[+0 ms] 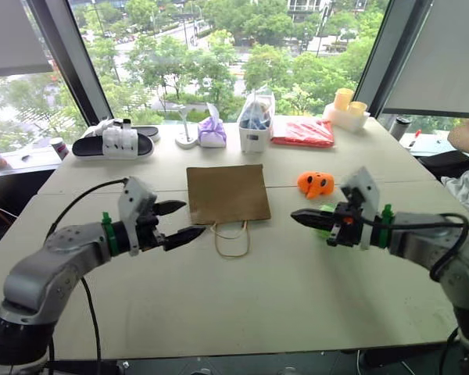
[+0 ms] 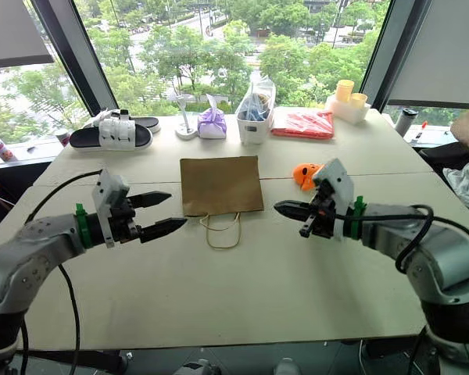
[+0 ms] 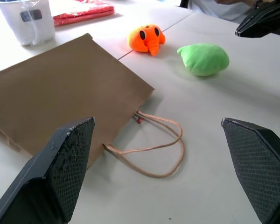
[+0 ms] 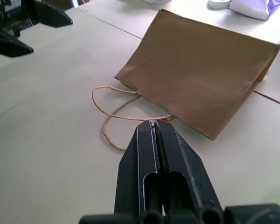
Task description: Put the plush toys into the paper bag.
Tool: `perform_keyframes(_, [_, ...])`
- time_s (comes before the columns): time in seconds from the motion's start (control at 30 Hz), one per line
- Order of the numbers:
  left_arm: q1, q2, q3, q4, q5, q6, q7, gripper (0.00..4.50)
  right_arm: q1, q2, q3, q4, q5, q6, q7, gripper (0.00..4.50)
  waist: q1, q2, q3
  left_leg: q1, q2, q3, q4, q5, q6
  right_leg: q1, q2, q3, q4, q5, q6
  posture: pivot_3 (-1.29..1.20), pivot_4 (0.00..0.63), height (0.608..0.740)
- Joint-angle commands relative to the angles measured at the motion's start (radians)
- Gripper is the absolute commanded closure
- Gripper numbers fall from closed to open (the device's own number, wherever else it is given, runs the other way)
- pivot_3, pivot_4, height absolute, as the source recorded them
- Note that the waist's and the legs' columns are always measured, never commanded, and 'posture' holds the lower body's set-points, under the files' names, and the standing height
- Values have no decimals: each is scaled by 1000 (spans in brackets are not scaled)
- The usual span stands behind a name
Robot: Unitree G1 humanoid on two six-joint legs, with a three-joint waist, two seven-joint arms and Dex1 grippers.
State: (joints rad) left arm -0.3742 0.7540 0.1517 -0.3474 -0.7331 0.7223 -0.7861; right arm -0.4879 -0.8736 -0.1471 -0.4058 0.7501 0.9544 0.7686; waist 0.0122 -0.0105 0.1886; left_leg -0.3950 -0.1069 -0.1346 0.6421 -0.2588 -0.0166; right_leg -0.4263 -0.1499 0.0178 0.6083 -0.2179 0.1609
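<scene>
Both pincers hover above the pale desk (image 1: 297,289), either side of the flat paper bag (image 1: 227,193): the left pincer (image 1: 181,219) spread wide and empty, the right pincer (image 1: 297,216) pressed together, holding nothing. Just right of the bag lie the 2 plush toys, orange toy (image 1: 315,183) and green toy (image 3: 204,58), untouched. Nothing is packed yet; next, I judge, the bag's mouth by its cord handles (image 1: 233,240) needs opening. Beyond the bag, windows (image 1: 219,47) show trees.

Bare table (image 1: 297,273) lies open around the flat paper bag (image 1: 227,193) and its cord handles (image 1: 233,239), while clutter lines the far edge by the window (image 1: 219,55).
</scene>
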Motion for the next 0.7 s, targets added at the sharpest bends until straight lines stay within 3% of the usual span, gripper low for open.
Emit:
perform_keyframes(0.03, [-30,10,21,20,-18,4,-30,35,-40,-26,-4,-1,12,-15,51,4500,-1,0,0,0,0,0,0,0,0,0,0,0,0,0,0,0,150,740])
perform_keyframes(0.7, [0,0,-15,-5,47,-48,-86,35,-37,-16,5,-22,-13,-18,33,4500,-1,-1,1,-1,0,0,0,0,0,0,0,0,0,0,0,0,150,740])
